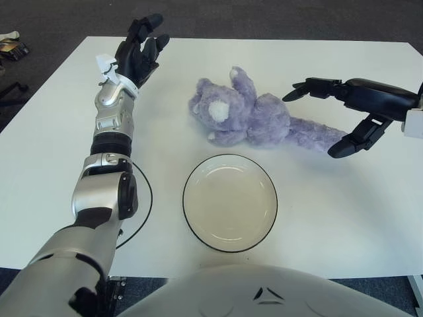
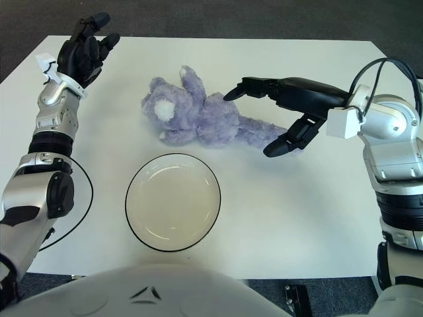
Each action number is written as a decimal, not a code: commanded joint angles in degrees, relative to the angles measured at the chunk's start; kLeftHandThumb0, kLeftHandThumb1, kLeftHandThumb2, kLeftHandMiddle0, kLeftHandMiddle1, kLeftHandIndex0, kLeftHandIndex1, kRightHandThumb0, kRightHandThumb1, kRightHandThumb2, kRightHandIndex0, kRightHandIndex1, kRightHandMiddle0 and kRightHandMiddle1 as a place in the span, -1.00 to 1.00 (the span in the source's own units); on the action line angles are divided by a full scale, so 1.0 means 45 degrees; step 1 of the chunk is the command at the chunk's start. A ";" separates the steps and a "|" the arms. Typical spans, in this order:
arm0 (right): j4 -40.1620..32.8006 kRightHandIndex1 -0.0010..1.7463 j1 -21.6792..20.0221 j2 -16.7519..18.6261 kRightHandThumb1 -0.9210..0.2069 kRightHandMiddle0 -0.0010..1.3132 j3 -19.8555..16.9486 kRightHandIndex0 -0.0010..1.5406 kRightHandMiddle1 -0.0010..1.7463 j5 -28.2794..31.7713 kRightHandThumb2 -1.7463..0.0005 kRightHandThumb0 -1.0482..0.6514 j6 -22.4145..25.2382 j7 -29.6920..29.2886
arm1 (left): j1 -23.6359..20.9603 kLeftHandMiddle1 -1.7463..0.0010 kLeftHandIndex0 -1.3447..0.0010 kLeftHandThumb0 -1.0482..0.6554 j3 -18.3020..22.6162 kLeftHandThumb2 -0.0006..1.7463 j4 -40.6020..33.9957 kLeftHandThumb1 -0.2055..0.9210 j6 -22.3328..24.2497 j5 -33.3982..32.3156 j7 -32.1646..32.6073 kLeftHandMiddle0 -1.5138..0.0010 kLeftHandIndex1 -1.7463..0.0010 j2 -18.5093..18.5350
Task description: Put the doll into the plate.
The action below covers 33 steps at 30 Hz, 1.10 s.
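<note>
I see the purple doll (image 2: 198,115) lying on its side on the white table (image 2: 317,218), just beyond the empty plate (image 2: 173,201). My right hand (image 2: 291,109) hovers beside its legs, fingers spread, holding nothing. My left hand (image 2: 84,53) is raised far left, fingers open.

from my seat the doll (image 1: 248,117) reads as soft plush cloth, shaggy lilac pile with a paler fuzzy patch on the muzzle. the plate (image 1: 230,202) looks like smooth glazed ceramic or hard plastic, i can't tell which, cream and faintly shiny with a thin dark rim. the table (image 1: 330,218) is a matt white surface, smooth and even. my left hand (image 1: 139,51) and right hand (image 2: 291,102) look like black plastic with a dull sheen, and the left forearm shows brushed silvery metal. the floor (image 1: 53,20) behind looks like dark rough carpet.
</note>
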 commanded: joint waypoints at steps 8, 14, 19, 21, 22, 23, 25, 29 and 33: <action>0.2088 -0.89 -0.0612 0.1538 -0.60 -1.00 0.0515 -0.62 -0.13 -0.1859 0.40 -0.77 -0.2227 -0.2093 | 0.0207 0.22 1.00 -0.58 -0.0211 -0.46 -0.0400 0.98 0.0014 0.0201 -0.0022 0.88 0.08 0.0068; 0.0639 -0.90 -0.0462 0.1859 -0.49 -1.00 0.0623 -0.61 -0.12 -0.2018 0.38 -0.71 0.0186 -0.2249 | 0.0672 0.27 1.00 -0.52 -0.0373 -0.41 -0.1204 0.89 0.0085 0.0137 -0.0130 0.87 0.06 -0.0109; -0.0401 -0.90 -0.0493 0.1937 -0.24 -1.00 0.0733 -0.61 -0.07 -0.1574 0.22 -0.62 0.3119 -0.1826 | 0.0938 0.28 1.00 -0.49 -0.0497 -0.37 -0.1716 0.82 0.0093 0.0170 -0.0050 0.86 0.01 -0.0237; -0.0795 -0.90 -0.0570 0.1923 -0.14 -1.00 0.0818 -0.63 -0.04 -0.1656 0.16 -0.60 0.3965 -0.1760 | 0.1053 0.28 1.00 -0.49 -0.0564 -0.35 -0.1932 0.80 0.0045 0.0211 -0.0006 0.85 0.00 -0.0294; -0.0864 -0.91 -0.0760 0.1923 -0.13 -1.00 0.1011 -0.64 -0.03 -0.2098 0.15 -0.60 0.4193 -0.1852 | 0.1140 0.28 1.00 -0.49 -0.0624 -0.35 -0.2076 0.80 -0.0035 0.0269 0.0011 0.85 0.00 -0.0320; -0.0909 -0.92 -0.0895 0.1918 -0.13 -1.00 0.1156 -0.66 -0.04 -0.2420 0.15 -0.63 0.4344 -0.1929 | 0.1201 0.28 1.00 -0.49 -0.0665 -0.34 -0.2178 0.80 -0.0083 0.0309 0.0024 0.84 0.00 -0.0335; -0.0722 -0.93 -0.1103 0.1919 -0.14 -1.00 0.1477 -0.68 -0.06 -0.2902 0.16 -0.67 0.4542 -0.1989 | 0.1359 0.27 1.00 -0.49 -0.0749 -0.34 -0.2487 0.80 -0.0040 0.0342 0.0024 0.83 0.01 -0.0366; -0.0182 -0.93 -0.1437 0.2111 -0.10 -1.00 0.1830 -0.70 -0.09 -0.2950 0.16 -0.66 0.4967 -0.1826 | 0.1591 0.26 1.00 -0.49 -0.0828 -0.33 -0.2927 0.80 0.0131 0.0283 -0.0061 0.84 0.03 -0.0378; -0.0092 -0.94 -0.1642 0.2330 0.03 -1.00 0.1870 -0.71 -0.11 -0.2457 0.09 -0.59 0.5723 -0.1549 | 0.1795 0.28 1.00 -0.51 -0.0912 -0.33 -0.3257 0.81 0.0179 0.0204 -0.0247 0.86 0.06 -0.0386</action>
